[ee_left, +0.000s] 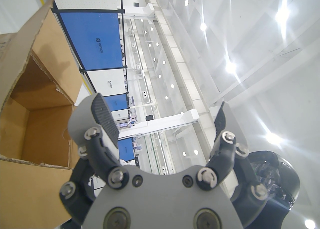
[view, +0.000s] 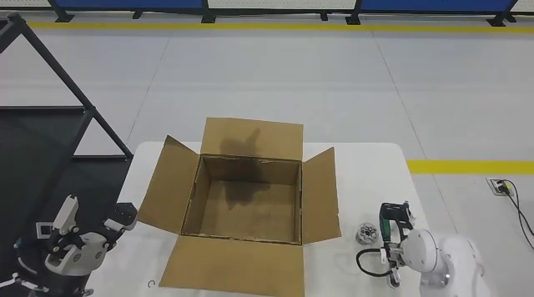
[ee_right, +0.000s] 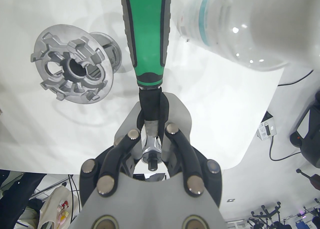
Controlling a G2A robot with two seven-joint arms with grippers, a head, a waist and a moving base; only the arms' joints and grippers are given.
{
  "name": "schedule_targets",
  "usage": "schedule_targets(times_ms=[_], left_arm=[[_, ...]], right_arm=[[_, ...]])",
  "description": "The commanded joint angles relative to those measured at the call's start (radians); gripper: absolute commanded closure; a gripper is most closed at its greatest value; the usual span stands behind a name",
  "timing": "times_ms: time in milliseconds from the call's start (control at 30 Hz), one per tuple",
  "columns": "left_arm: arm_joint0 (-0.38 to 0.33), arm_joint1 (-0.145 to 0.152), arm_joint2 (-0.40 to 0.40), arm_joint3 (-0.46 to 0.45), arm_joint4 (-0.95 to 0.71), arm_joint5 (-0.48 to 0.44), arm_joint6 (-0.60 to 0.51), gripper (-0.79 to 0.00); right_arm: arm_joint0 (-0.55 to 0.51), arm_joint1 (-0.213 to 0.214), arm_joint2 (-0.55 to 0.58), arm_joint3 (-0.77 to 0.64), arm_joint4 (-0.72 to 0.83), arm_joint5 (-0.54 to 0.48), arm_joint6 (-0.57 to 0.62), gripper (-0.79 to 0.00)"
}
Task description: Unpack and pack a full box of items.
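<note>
R gripper (ee_right: 151, 112) clamped on green-handled tool (ee_right: 145, 22), right of box (view: 250, 138); L gripper (ee_left: 160, 119) jaws apart, left of box.

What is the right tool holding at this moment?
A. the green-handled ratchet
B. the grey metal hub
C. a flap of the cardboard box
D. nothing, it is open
A: in the right wrist view the right tool is shut on the metal neck of the green-handled ratchet, and the metal hub lies ungripped on the table beside it.
</note>
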Motion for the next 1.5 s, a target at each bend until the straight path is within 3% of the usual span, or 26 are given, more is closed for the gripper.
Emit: schedule_targets(times_ms=[0, 600, 633, 767, 1033, 1467], left_arm=[[0.001, 0.000, -0.001, 0.000, 0.002, -0.002, 0.000, -0.785], [0.015, 0.001, -0.005, -0.006, 0.001, -0.012, 0.003, -0.785], [0.015, 0.001, -0.005, -0.006, 0.001, -0.013, 0.003, -0.785], [0.017, 0.001, -0.005, -0.008, -0.001, -0.015, 0.007, -0.785], [0.020, 0.001, -0.005, -0.010, -0.001, -0.017, 0.008, -0.785], [0.024, 0.002, -0.004, -0.014, -0.002, -0.019, 0.006, -0.785]], right_arm=[[0.005, 0.001, -0.005, 0.010, 0.004, -0.006, -0.001, 0.000], [0.053, 0.012, -0.040, 0.106, 0.014, -0.004, -0.030, 0.000], [0.054, 0.013, -0.039, 0.107, 0.016, -0.003, -0.033, -0.018], [0.050, 0.016, -0.036, 0.108, 0.021, 0.003, -0.039, -0.219], [0.046, 0.023, -0.028, 0.118, 0.040, 0.007, -0.049, -0.212], [-0.099, 0.036, 0.024, -0.176, 0.141, -0.022, -0.076, -0.237]])
